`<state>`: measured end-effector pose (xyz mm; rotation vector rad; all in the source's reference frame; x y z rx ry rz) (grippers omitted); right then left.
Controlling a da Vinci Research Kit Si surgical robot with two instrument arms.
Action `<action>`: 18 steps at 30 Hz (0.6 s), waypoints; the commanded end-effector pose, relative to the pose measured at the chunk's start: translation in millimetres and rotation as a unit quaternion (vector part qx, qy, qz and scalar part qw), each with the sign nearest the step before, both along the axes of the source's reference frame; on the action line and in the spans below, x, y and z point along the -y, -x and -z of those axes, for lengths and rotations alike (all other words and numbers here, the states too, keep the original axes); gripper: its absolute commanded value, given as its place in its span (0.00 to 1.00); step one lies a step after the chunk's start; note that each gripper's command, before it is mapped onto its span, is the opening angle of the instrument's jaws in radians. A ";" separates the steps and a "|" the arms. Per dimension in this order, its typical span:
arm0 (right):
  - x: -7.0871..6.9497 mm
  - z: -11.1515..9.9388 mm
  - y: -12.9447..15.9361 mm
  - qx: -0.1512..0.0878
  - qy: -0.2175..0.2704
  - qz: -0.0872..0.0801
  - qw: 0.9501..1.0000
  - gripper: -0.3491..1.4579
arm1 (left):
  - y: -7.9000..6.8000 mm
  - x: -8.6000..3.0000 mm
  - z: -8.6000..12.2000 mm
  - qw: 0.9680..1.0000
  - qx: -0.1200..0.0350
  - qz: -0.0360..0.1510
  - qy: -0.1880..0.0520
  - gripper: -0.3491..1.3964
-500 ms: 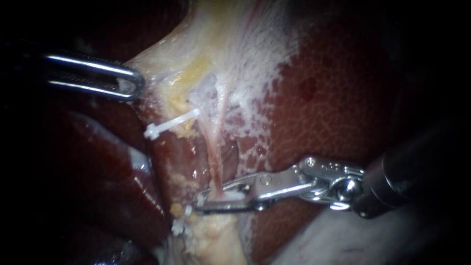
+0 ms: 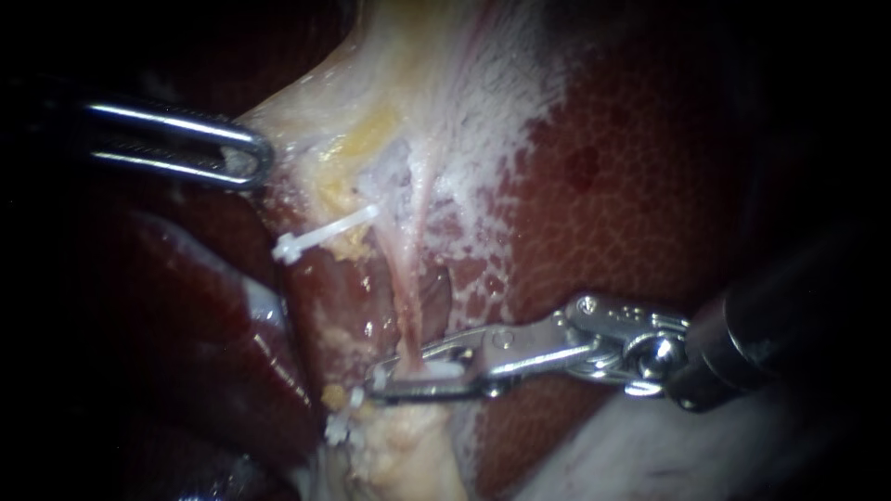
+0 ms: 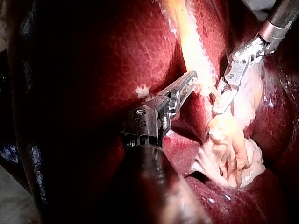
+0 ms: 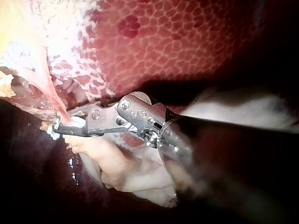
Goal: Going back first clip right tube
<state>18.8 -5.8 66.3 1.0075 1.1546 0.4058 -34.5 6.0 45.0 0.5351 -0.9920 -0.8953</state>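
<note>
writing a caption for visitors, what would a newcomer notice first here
The right instrument, low in the endoscope view, has its jaws closed on a white clip around a thin pink tube. Up left, the left instrument grips pale tissue beside the dark red liver.

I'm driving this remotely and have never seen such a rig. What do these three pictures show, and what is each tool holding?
Two thin surgical instruments are working on a pig's liver, the dark red mottled surface. The wide picture comes from the endoscope, close to the tissue; the other two come from cameras on each instrument's arm. The left instrument, entering from the left, has its jaws shut on pale tissue, holding it stretched. The right instrument, entering from the right, straddles a thin pink tube, its jaws shut on a white clip. A second clip sits higher up, free of both instruments.
</note>
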 end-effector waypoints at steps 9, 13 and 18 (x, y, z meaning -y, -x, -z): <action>-0.1 0.0 -0.8 -0.034 0.090 0.006 0.995 0.42 | 0.0 0.0 0.0 1.000 0.000 0.000 0.000 0.00; -0.4 0.0 -1.1 -0.052 0.136 0.010 0.989 0.47 | 0.0 0.0 0.0 1.000 0.000 0.000 0.000 0.00; -0.9 0.2 -1.3 -0.065 0.160 0.011 0.985 0.49 | 0.0 0.0 0.0 1.000 0.000 0.000 0.000 0.00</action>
